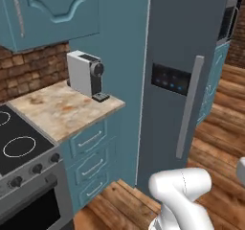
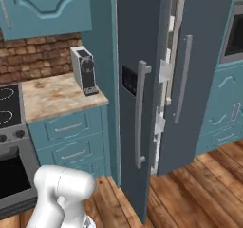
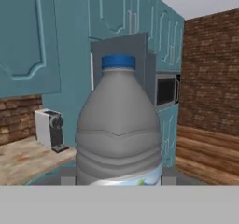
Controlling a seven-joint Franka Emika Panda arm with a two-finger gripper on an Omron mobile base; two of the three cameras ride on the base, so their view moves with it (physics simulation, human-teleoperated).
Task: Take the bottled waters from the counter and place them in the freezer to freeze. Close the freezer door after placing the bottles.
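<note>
The freezer (image 2: 142, 42) stands just right of the counter (image 1: 62, 111), and its door (image 2: 135, 103) hangs ajar, swung out toward the robot with white bins visible through the gap on its inner face. That half-open panel looks like the biggest hazard: the gap seems narrow for an arm carrying something upright, so an approach from this side could knock the door edge or its long bar handle (image 2: 139, 115) and swing it further shut, or jar the load loose. On the counter sits a white coffee machine (image 1: 86, 73) near the freezer side; no bottle is visible on the stone in either base view, so where the other of the 2 bottles is I cannot tell. In the hand view the grey-blue bottle (image 3: 119, 125) with its dark blue cap (image 3: 118, 61) stands upright right against the camera, and the claw appears closed on its lower body, fingertips hidden behind it. A smooth ribbed plastic body could slip or tilt in a pinch that low, especially if the wrist rolls while reaching for a shelf.
</note>
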